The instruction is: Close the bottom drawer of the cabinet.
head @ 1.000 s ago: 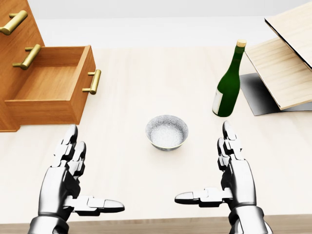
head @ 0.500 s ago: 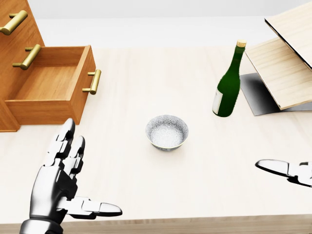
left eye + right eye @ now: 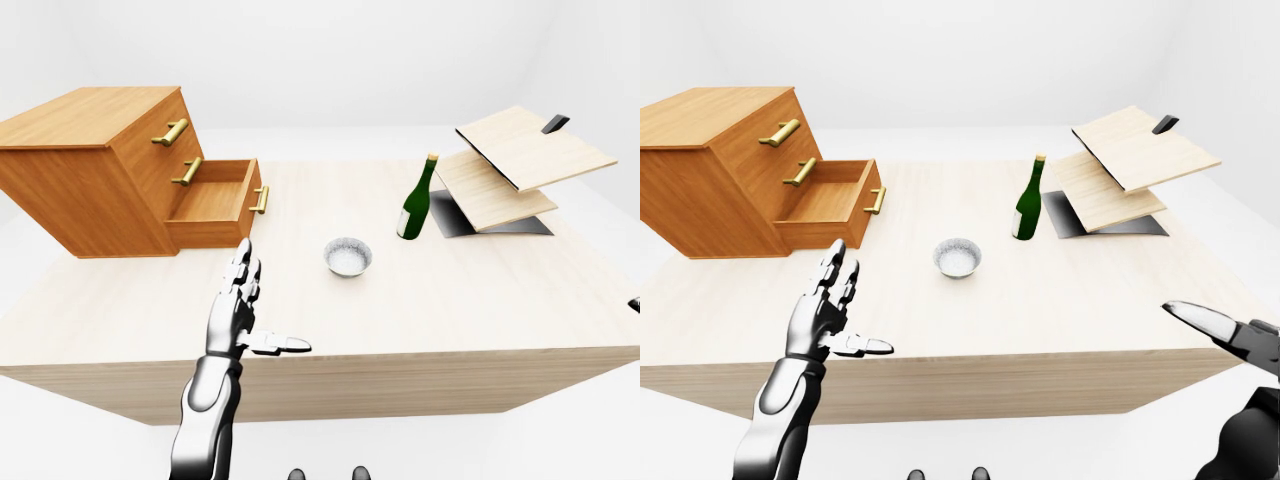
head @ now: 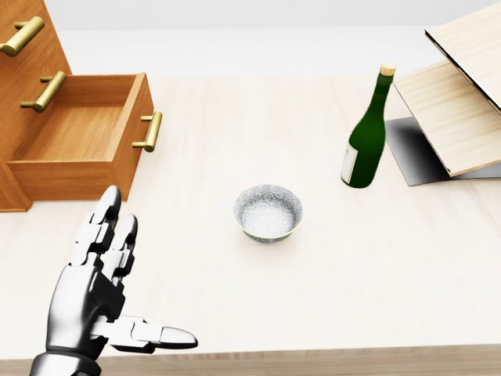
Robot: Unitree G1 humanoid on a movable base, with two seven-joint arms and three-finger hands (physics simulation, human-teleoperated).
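The wooden cabinet (image 3: 92, 168) stands at the table's left. Its bottom drawer (image 4: 78, 142) is pulled out and empty, with a brass handle (image 4: 149, 131) on its face. Two upper drawers sit flush. My left hand (image 4: 145, 272) hovers open over the table, below and slightly right of the drawer's near corner, fingers pointing up the view and thumb stretched right; it touches nothing. My right hand (image 3: 1218, 334) is over the table's near right part, low in the right-eye view, with a finger stretched out and nothing in it. It is outside the head view.
A speckled grey bowl (image 4: 268, 213) sits mid-table. To its upper right stand a green wine bottle (image 4: 365, 137) and tilted wooden boards (image 4: 458, 102) over a dark base. The table's near edge (image 4: 313, 360) runs along the bottom.
My right hand swung out to the right and left the head view. The left hand drifted slightly left and stays open. The drawer has not moved.
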